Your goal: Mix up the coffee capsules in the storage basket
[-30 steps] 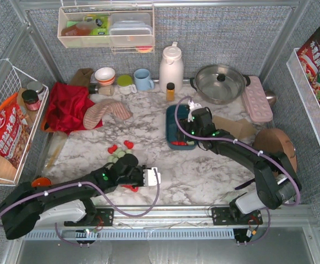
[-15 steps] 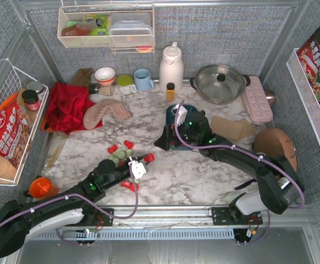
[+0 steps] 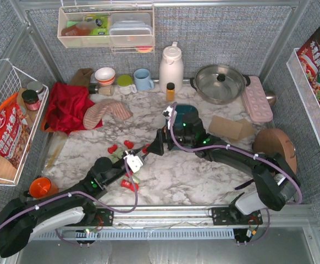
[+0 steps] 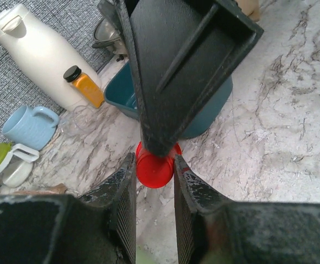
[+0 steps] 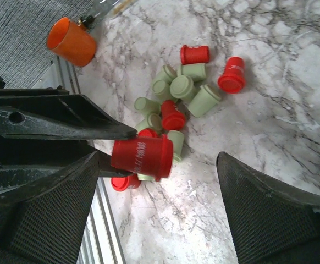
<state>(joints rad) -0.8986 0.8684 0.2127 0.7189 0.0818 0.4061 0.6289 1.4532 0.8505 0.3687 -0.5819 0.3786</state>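
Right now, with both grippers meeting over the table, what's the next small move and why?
Probably close the right gripper on the red capsule. Its fingers stand wide open either side of the capsule, which the left gripper pinches at its tips. The storage basket lies on the right arm's side, so a handover looks intended.

R gripper (image 3: 155,147) has swung left off the storage basket (image 3: 188,113) and out over open tabletop (image 3: 204,176), though less of the basket shows. Its fingers now stand wide apart either side of a red capsule (image 5: 142,157). L gripper (image 3: 133,164) has come away from the near edge of the capsule pile (image 5: 179,91), moved back & up to meet the R one, w/ that capsule pinched at its tips.
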